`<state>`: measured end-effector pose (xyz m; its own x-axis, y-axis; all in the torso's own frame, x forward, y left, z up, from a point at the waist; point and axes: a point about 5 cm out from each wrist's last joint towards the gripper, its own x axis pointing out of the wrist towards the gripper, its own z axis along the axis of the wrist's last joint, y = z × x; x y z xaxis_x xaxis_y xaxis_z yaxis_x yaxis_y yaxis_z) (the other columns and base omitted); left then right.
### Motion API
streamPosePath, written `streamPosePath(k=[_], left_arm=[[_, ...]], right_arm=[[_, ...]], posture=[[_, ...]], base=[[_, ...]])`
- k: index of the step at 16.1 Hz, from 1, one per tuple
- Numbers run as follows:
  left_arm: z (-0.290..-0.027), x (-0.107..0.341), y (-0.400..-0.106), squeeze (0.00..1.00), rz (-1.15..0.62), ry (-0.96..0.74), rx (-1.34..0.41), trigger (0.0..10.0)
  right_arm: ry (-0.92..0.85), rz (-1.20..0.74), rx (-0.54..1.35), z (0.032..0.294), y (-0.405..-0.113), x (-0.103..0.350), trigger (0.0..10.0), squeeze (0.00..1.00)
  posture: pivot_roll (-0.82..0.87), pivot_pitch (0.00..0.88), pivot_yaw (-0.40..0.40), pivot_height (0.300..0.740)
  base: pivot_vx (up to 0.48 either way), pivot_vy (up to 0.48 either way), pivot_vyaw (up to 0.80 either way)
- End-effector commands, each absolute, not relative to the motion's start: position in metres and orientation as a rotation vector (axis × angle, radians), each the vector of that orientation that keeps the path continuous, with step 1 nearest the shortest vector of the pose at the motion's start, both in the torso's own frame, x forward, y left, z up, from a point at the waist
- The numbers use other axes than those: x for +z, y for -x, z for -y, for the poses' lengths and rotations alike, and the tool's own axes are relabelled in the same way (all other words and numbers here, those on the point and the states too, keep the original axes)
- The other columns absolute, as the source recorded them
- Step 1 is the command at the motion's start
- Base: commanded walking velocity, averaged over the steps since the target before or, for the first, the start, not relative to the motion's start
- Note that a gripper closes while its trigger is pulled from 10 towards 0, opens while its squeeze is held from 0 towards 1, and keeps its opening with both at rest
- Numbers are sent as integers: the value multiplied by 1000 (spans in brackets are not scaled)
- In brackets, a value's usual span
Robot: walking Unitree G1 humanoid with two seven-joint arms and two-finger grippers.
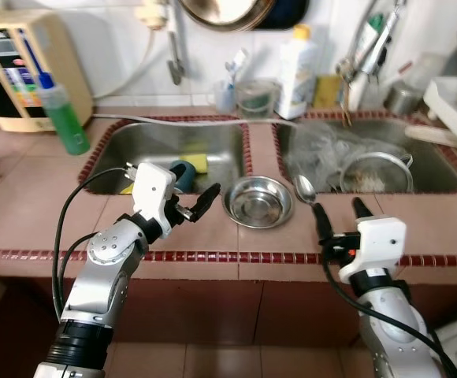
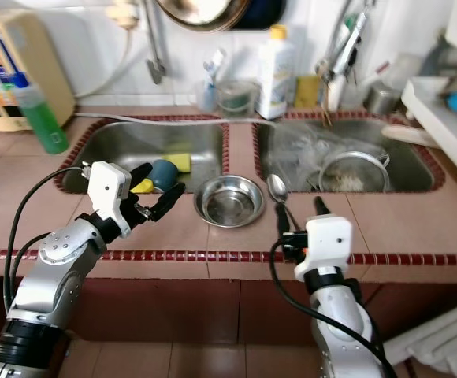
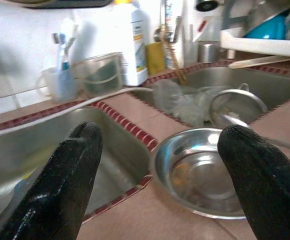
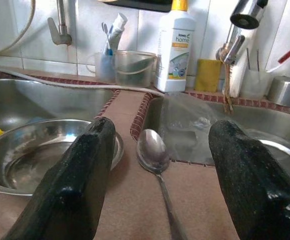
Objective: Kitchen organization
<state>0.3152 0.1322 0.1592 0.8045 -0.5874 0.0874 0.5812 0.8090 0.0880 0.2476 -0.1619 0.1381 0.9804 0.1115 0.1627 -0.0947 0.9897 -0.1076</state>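
A steel bowl [image 1: 258, 201] sits empty on the tiled counter strip between the two sinks. Just right of it lies a metal spoon [image 1: 306, 189], bowl end toward the sinks and handle toward me. My left gripper [image 2: 164, 177] is open over the front edge of the left sink [image 1: 146, 146], left of the bowl, holding nothing. My right gripper [image 1: 340, 211] is open low over the counter, and in the right wrist view the spoon [image 4: 155, 150] lies on the tile ahead, between its fingers [image 4: 80, 175] but untouched.
The left sink holds a teal cup [image 1: 184, 172] and a yellow sponge [image 1: 199, 163]. The right sink [image 1: 441, 169] has a strainer [image 1: 374, 173] and a clear plastic bag [image 1: 323, 146]. A green bottle [image 1: 67, 118], a white bottle [image 1: 298, 71] and a toothbrush cup [image 1: 227, 93] stand behind.
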Motion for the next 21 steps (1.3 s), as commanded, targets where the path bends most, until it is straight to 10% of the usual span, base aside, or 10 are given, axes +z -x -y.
streamPosePath(k=[1,21], left_arm=[[-135,162,-316,0,130,-81,-627,10000],[-136,149,-320,0,28,-84,-586,10000]], right_arm=[[92,196,117,160,-248,142,10000,0],[106,179,163,154,-243,139,10000,0]], posture=[[-152,0,71,740],[-159,21,71,740]], base=[[0,0,0],[0,-214,0]])
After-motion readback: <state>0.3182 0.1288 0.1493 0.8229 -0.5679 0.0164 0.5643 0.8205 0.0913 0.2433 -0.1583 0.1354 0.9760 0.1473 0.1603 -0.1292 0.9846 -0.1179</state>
